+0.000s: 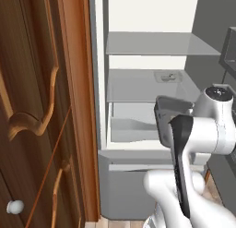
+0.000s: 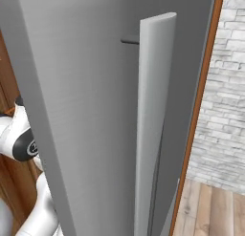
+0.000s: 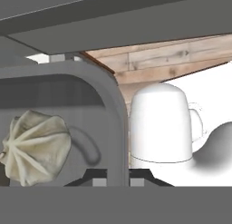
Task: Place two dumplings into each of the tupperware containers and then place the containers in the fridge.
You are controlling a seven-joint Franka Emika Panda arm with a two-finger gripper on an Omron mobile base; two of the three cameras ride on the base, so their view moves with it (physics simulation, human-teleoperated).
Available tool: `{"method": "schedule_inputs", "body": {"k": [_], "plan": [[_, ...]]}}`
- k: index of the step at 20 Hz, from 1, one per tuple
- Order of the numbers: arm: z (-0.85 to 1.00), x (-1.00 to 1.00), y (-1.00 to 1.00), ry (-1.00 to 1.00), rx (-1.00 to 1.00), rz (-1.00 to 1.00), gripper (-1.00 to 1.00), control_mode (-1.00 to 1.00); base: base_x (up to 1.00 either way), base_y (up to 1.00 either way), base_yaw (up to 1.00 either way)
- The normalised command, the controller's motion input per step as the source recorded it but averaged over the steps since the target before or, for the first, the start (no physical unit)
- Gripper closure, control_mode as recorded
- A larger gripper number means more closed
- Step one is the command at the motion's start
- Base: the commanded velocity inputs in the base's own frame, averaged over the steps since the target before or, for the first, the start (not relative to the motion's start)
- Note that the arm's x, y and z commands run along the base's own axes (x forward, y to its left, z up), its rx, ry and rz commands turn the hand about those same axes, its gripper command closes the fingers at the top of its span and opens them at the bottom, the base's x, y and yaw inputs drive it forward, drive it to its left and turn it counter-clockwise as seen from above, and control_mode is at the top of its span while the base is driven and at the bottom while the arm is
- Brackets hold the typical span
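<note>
- Gripper (image 3: 118,180) clamped on rim of dark grey container (image 1: 167,118), held tilted before open fridge (image 1: 152,84).
- Pleated dumpling (image 3: 36,146) inside container.

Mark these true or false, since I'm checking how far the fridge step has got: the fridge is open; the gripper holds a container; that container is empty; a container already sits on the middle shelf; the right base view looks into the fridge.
1. The fridge is open. True.
2. The gripper holds a container. True: its jaws pinch the wall.
3. That container is empty. False: a dumpling lies in it.
4. A container already sits on the middle shelf. True.
5. The right base view looks into the fridge. False: it faces the fridge door and handle.
</note>
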Motion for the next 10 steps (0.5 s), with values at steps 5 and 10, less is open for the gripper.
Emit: {"method": "schedule_inputs", "body": {"k": [5, 10], "plan": [[0.0, 0.78, 0.01, 0.05, 0.0, -0.06, 1.0, -1.0, 0.0, 0.0, 0.0], [0.0, 0.96, 0.01, -0.01, -0.01, 0.0, 1.0, -1.0, 0.0, 0.0, 0.0]]}}
